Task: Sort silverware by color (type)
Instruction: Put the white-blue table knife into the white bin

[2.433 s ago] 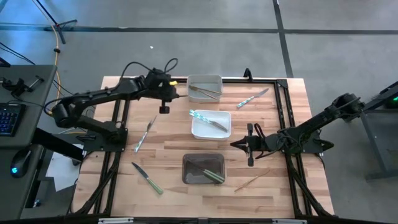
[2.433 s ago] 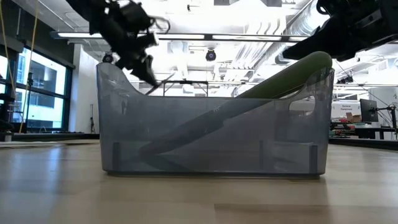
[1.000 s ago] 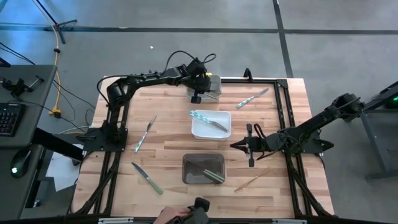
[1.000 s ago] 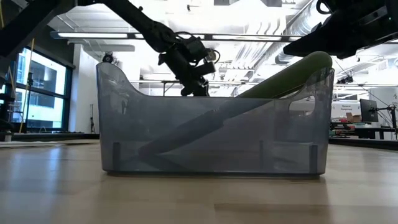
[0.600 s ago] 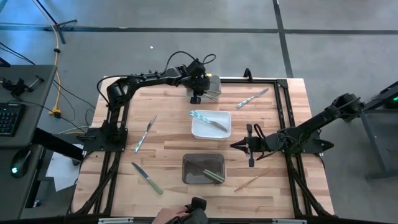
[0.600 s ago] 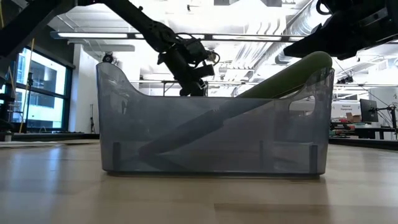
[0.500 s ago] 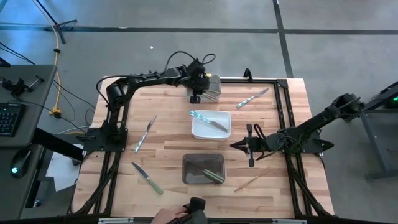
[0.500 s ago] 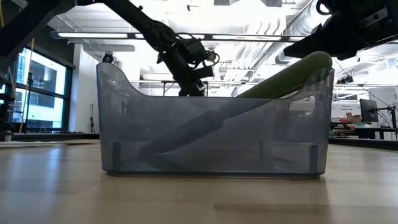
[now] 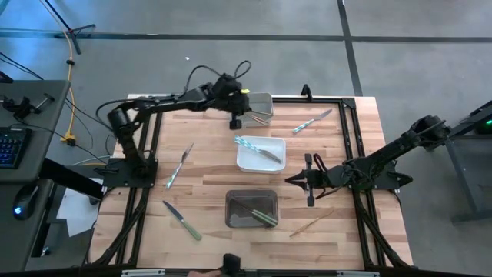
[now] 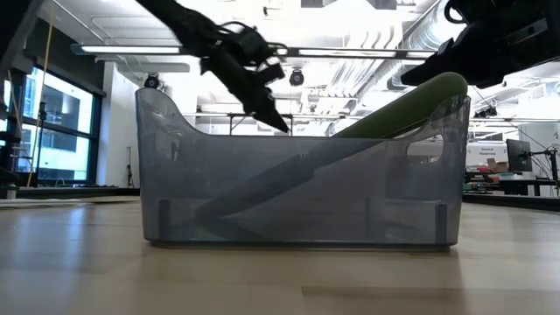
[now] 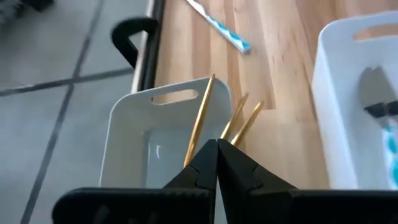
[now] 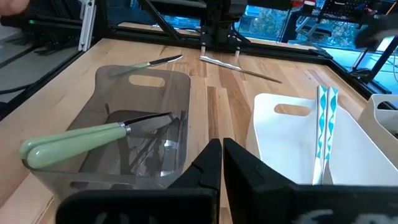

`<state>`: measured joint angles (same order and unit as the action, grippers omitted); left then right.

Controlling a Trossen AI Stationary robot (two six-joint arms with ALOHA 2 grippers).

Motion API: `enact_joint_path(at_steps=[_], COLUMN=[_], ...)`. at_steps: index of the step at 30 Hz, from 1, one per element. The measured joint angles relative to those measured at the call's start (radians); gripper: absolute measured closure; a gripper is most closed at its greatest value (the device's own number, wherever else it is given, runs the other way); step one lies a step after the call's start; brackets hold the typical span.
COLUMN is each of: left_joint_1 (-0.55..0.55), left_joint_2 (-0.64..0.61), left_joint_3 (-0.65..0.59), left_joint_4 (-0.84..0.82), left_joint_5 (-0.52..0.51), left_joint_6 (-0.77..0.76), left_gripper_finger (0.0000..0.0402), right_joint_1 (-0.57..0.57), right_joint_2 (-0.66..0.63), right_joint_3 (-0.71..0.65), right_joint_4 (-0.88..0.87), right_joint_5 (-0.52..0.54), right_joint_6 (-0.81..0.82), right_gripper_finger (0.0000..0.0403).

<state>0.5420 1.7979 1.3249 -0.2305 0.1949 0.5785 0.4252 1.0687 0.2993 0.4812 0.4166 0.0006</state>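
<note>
L gripper (image 9: 234, 121), fingers pressed together w/ nothing between, hangs at the 9 o'clock edge of the far grey bin (image 9: 262, 98), which holds tan-handled pcs (image 11: 200, 121). R gripper (image 9: 308, 180), also clenched empty, waits at 3 o'clock of the white bin (image 9: 260, 162) w/ blue-handled pcs (image 9: 256, 148); the dark bin (image 9: 250, 218) at table 6 o'clock holds green-handled pcs (image 12: 78, 140). Loose on the table (image 9: 207, 165): blue-handled pc (image 9: 310, 121) at 1 o'clock, a pale-handled pc (image 9: 180, 165) at 9, green knife (image 9: 182, 221) at 7, tan pc (image 9: 310, 223) at 5.
</note>
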Motion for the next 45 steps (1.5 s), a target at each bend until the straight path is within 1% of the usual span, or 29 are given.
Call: enact_joint_path(at_steps=[2,6,11,13,17,20,23,26,28,31,35,39,42,45], left_joint_1=[-0.004,-0.024,-0.085,-0.122,-0.191,-0.238,-0.278,-0.314,-0.331,-0.35,-0.363,-0.37,-0.374,-0.374], left_joint_2=[-0.072,-0.236,-0.427,-0.493,-0.591,-0.638,-0.664,-0.672,-0.671,-0.671,-0.671,-0.671,-0.671,-0.671], left_joint_3=[-0.108,-0.34,-0.592,-0.676,-0.801,-0.868,-0.913,-0.951,-0.968,-1.003,-1.022,-1.023,-1.023,-1.023], left_joint_4=[0.104,0.301,0.463,0.529,0.604,0.645,0.662,0.678,0.68,0.701,0.698,0.701,0.701,0.7], left_joint_5=[0.0,-0.002,-0.022,-0.055,-0.106,-0.141,-0.163,-0.18,-0.183,-0.185,-0.186,-0.195,-0.209,-0.211], left_joint_6=[-0.034,-0.116,-0.196,-0.223,-0.269,-0.292,-0.307,-0.308,-0.307,-0.308,-0.327,-0.334,-0.334,-0.334], left_gripper_finger=[0.04,0.0401,0.0401,0.0401,0.0401,0.0401,0.0401,0.0401,0.0401,0.0401,0.0401,0.0401,0.0401,0.0401], right_joint_1=[0.0,-0.025,-0.124,-0.174,-0.276,-0.357,-0.458,-0.579,-0.66,-0.775,-0.905,-1.013,-1.067,-1.098], right_joint_2=[0.0,0.0,0.0,0.0,0.0,0.0,0.005,0.034,0.067,0.136,0.238,0.346,0.429,0.507], right_joint_3=[0.0,0.0,0.002,0.033,0.157,0.258,0.346,0.396,0.409,0.422,0.449,0.489,0.519,0.55], right_joint_4=[-0.003,-0.001,-0.041,-0.133,-0.439,-0.677,-0.87,-0.983,-0.998,-1.005,-1.016,-1.024,-1.021,-1.02], right_joint_5=[0.027,0.125,0.129,0.125,0.094,0.092,0.068,0.015,-0.047,-0.129,-0.156,-0.19,-0.191,-0.194], right_joint_6=[0.005,0.089,0.199,0.241,0.29,0.266,0.212,0.108,0.006,-0.163,-0.375,-0.497,-0.561,-0.607], right_gripper_finger=[0.0403,0.0403,0.0402,0.0401,0.0376,0.0343,0.0309,0.0282,0.0272,0.0267,0.0267,0.0267,0.0267,0.0267])
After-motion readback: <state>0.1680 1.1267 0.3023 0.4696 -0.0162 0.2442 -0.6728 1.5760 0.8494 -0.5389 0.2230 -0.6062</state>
